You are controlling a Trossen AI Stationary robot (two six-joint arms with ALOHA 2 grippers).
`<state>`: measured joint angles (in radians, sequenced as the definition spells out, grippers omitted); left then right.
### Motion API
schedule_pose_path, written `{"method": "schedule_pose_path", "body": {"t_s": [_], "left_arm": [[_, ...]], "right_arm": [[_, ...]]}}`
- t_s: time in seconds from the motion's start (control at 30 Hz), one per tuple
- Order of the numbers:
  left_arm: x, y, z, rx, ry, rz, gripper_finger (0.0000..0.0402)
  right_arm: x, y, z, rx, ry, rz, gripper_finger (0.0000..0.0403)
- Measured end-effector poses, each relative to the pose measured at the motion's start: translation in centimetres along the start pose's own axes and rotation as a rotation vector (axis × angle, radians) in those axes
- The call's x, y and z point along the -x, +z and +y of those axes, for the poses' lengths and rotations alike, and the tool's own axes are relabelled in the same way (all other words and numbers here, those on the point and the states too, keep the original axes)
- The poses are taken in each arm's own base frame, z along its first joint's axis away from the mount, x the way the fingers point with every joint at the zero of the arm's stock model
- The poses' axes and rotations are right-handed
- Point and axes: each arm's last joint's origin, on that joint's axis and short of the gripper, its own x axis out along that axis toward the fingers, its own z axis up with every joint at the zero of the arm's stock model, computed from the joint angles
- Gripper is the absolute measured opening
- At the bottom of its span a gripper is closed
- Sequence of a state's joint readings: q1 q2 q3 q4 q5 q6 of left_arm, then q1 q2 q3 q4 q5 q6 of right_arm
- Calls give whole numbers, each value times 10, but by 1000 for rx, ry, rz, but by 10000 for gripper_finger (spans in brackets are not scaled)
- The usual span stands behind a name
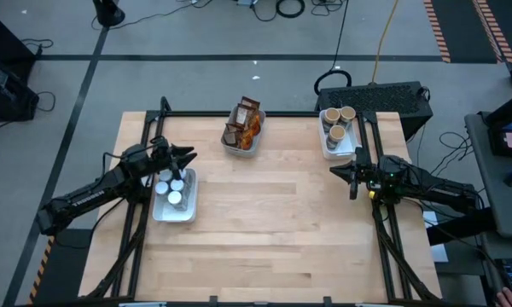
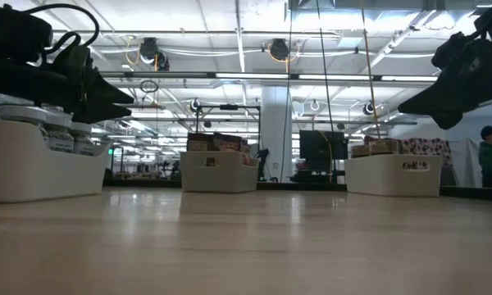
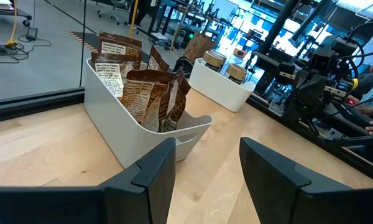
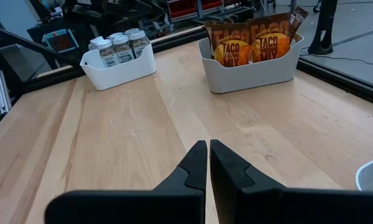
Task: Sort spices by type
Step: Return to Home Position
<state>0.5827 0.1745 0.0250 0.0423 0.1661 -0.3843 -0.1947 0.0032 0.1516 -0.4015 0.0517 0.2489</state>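
White bins carry every spice on the wooden table [image 1: 273, 230]. Jars [image 1: 165, 188] with white caps stand in the bin [image 1: 176, 214] at centre left of the high view. The left gripper [image 1: 189, 160] hangs over that bin's upper end, with its fingers spread apart and nothing between them. Brown and orange packets [image 1: 246, 119] stand upright in the middle bin [image 1: 239, 149] near the table's top edge. Tan-topped tubs [image 1: 337, 124] fill the bin [image 1: 333, 153] at upper right. The right gripper [image 1: 335, 171] hovers just below the tub bin, at centre right of the frame, above bare wood. Its fingers are pressed together and it grips nothing. No spice lies loose on the boards.
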Motion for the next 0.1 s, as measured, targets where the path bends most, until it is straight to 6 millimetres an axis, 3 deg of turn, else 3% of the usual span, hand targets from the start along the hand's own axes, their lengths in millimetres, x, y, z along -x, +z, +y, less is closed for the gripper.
{"method": "schedule_pose_path", "body": {"t_s": [0.1], "left_arm": [[0,0,0,0,0,0,180]], "right_arm": [[0,0,0,0,0,0,0]]}}
